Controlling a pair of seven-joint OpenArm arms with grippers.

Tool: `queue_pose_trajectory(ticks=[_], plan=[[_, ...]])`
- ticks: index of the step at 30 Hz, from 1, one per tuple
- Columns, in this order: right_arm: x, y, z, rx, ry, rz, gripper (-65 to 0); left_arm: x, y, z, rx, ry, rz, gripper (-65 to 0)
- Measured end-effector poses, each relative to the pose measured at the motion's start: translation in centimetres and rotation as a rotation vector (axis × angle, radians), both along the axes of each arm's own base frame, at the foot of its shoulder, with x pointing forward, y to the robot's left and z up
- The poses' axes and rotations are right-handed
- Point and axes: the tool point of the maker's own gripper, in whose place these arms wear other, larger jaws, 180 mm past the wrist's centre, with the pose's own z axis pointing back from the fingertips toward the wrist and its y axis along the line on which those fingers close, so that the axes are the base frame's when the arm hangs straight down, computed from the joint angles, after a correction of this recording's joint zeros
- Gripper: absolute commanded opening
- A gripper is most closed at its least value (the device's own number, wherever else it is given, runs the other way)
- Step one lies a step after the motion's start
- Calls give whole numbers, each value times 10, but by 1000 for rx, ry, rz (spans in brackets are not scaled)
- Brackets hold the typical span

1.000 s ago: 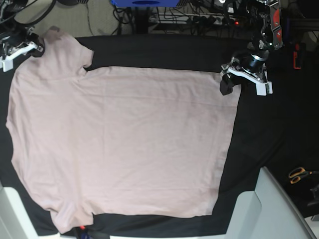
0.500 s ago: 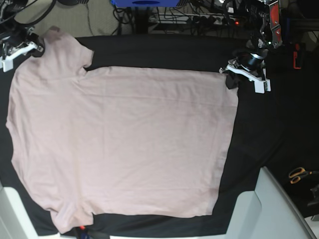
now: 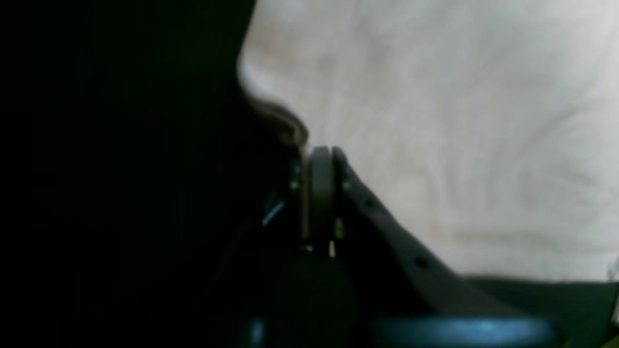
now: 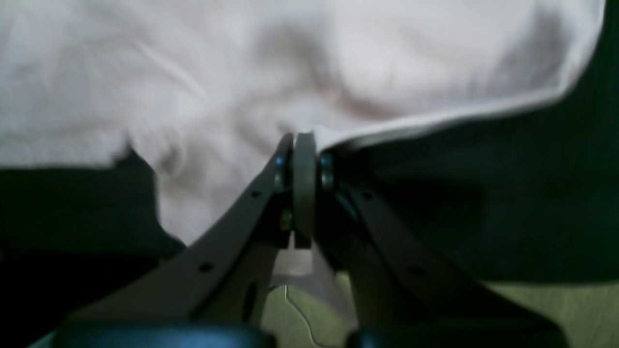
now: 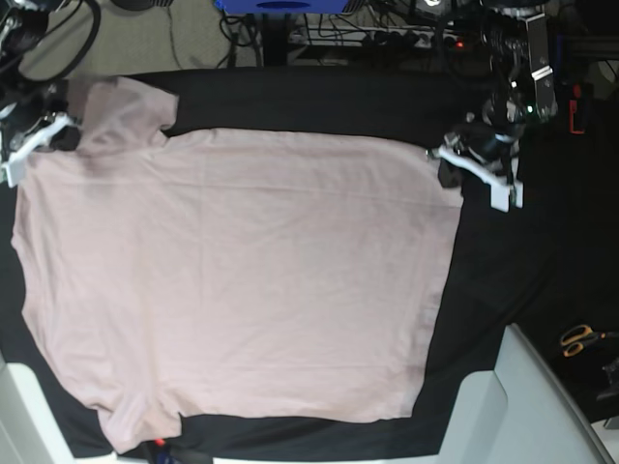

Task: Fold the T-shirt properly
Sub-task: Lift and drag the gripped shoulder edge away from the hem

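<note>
The pale pink T-shirt [image 5: 242, 280] lies spread flat on the black cloth [image 5: 503, 261], sleeves to the left and hem to the right. My left gripper [image 5: 448, 171] is at the hem's far right corner, shut on the cloth edge. In the left wrist view its closed fingertips [image 3: 320, 159] pinch the T-shirt [image 3: 435, 121] at a curled edge. My right gripper [image 5: 65, 135] is at the far left sleeve, shut on it. The right wrist view shows the right gripper [image 4: 303, 141] shut on the T-shirt's [image 4: 193, 72] hemmed edge.
Orange-handled scissors [image 5: 580, 338] lie at the right edge. A pale grey panel [image 5: 522, 396] juts in at the bottom right. Cables and a power strip [image 5: 387, 39] run along the back, beside a blue box [image 5: 280, 5].
My left gripper has shut on the hem corner and shifted slightly toward the front. My right gripper has moved toward the front with the sleeve.
</note>
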Motion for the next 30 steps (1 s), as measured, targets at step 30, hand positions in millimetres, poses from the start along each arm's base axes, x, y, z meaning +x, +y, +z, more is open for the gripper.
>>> queue_pose_trajectory(ticks=[30], plan=[[133,-17,6,71,-108,85,-645,77,-18,1,57,42,-62,-650]])
